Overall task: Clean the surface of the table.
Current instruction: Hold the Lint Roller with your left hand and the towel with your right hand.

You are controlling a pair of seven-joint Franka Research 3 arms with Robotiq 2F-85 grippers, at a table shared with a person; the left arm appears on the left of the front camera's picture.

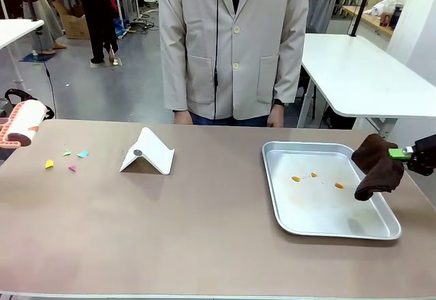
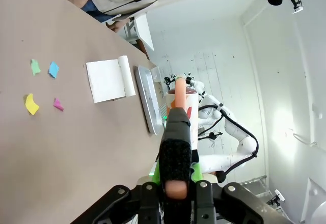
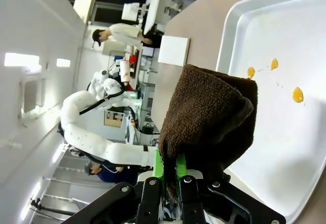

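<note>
On the wide brown tabletop [image 1: 204, 232] before a standing person [image 1: 235, 41], the left claw [image 2: 175, 172], clamped on a lint roller [image 1: 20, 126], hovers near paper scraps [image 1: 67, 157]; the right claw [image 1: 402, 153] grips a dark cloth [image 1: 377, 167] over the tray [image 1: 340, 234]. The drooping cloth may smear the orange spots [image 1: 338, 185]; the scraps may scatter.

The person [image 1: 234, 41] is wearing a pale grey-beige jacket [image 1: 194, 34] with cream buttons [image 1: 236, 30] and patch pockets [image 1: 199, 75] over a dark top and blue jeans [image 1: 204, 118]. A thin black cord [image 1: 218, 41] is running down the front, and a dark band [image 1: 278, 102] is circling one wrist. The left gripper [image 2: 175, 175] is showing black links, round screws and green pads, and the right gripper [image 3: 168, 180] is looking much the same. The right arm [image 2: 232, 127] and left arm [image 3: 97, 142] are gleaming white and rounded, trailing black cables.
</note>
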